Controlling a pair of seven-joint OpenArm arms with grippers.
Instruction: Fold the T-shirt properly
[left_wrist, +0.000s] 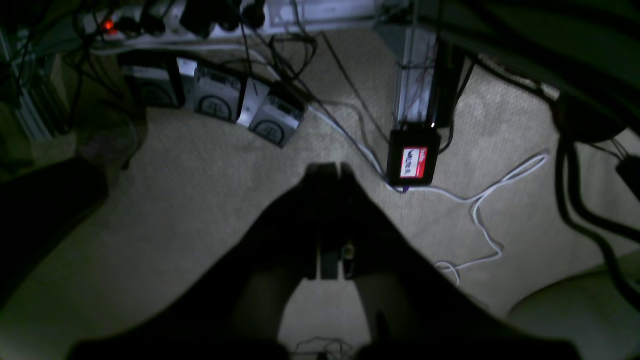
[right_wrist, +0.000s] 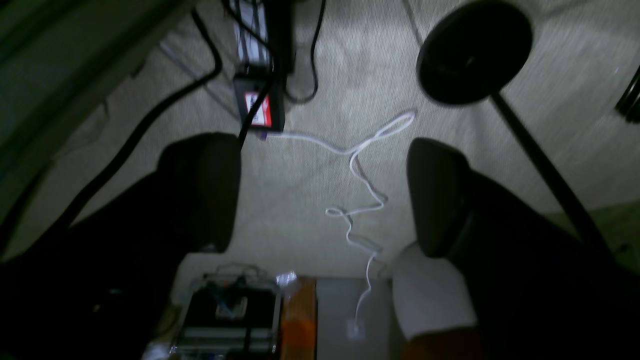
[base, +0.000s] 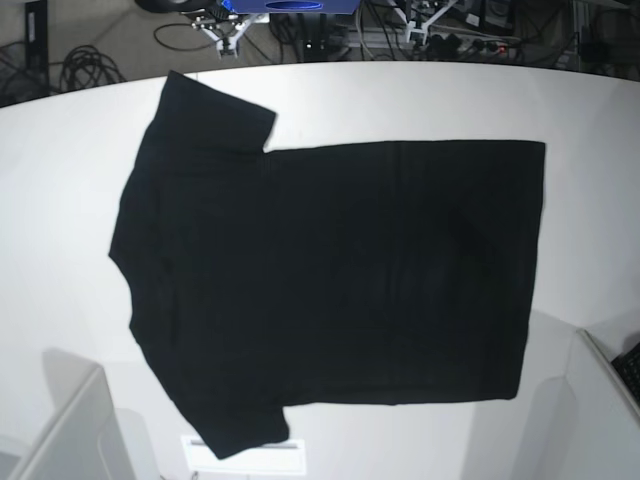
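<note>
The T-shirt (base: 330, 270) lies spread flat on the white table (base: 60, 200) in the base view, plain black side up. Its neck end is at the left and its hem at the right, with one sleeve at the top left and one at the bottom left. Neither gripper is near it. In the left wrist view my left gripper (left_wrist: 327, 175) is shut with nothing in it, over beige carpet. In the right wrist view my right gripper (right_wrist: 320, 195) is open and empty, its dark fingers (right_wrist: 200, 190) wide apart, also over the floor.
White arm parts stand at the table's bottom left (base: 70, 430) and bottom right (base: 600, 400) corners. On the carpet lie a black box with a red label (left_wrist: 413, 161), a loose white cable (right_wrist: 360, 190), a power strip (left_wrist: 165, 20) and a round black stand base (right_wrist: 472, 50).
</note>
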